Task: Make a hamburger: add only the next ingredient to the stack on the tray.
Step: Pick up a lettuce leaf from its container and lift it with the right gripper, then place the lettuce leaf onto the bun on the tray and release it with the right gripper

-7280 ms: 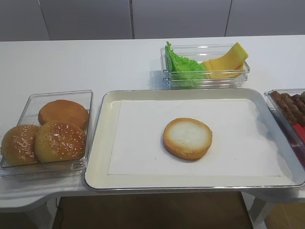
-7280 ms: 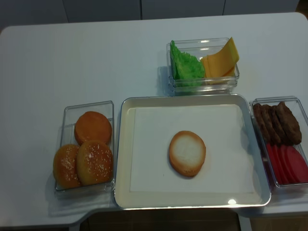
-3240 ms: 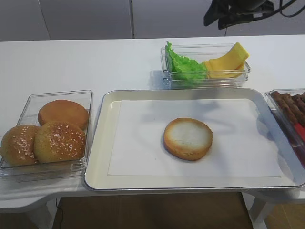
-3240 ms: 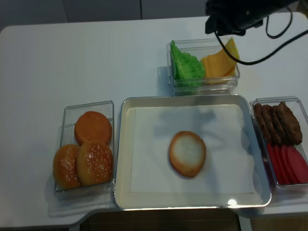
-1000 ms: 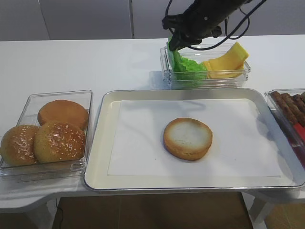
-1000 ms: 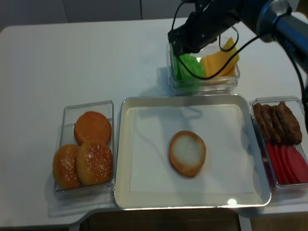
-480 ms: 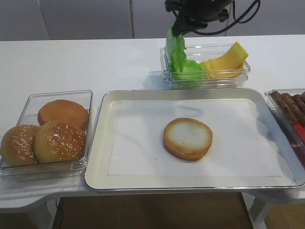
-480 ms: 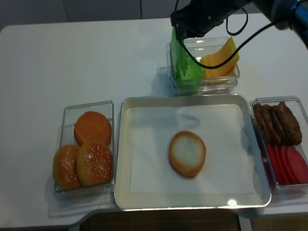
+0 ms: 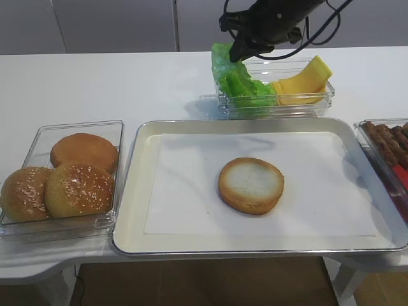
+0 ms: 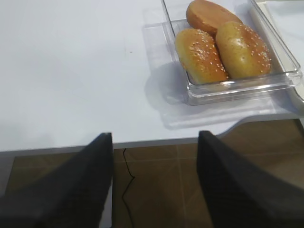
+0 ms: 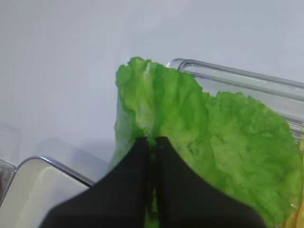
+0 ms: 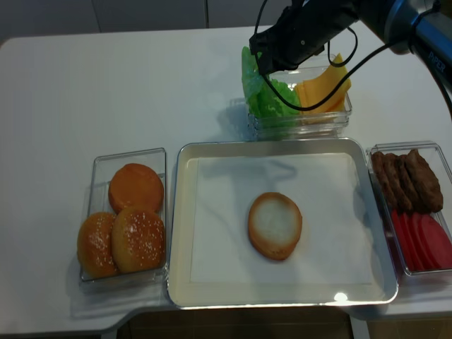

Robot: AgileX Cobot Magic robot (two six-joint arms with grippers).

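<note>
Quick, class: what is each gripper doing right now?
Left gripper: open, holding nothing.
Right gripper: shut on the frilly bright green lettuce leaf.

A bright green lettuce leaf (image 9: 224, 64) is showing paler, yellowish veins between the black fingers (image 11: 137, 190) of the right gripper (image 11: 151, 142), beside yellow cheese slices (image 9: 301, 83) in a clear box (image 9: 319, 105). The bottom bun (image 9: 251, 185) is showing a golden-brown rim around a whitish face on the cream tray (image 9: 137, 217) lined with white paper (image 9: 185, 185). Sesame-speckled brown buns (image 9: 79, 189) are sitting beside a plain orange-brown one (image 9: 84, 150), with dark brown patties (image 12: 407, 178) and red slices (image 12: 422, 240) opposite.
</note>
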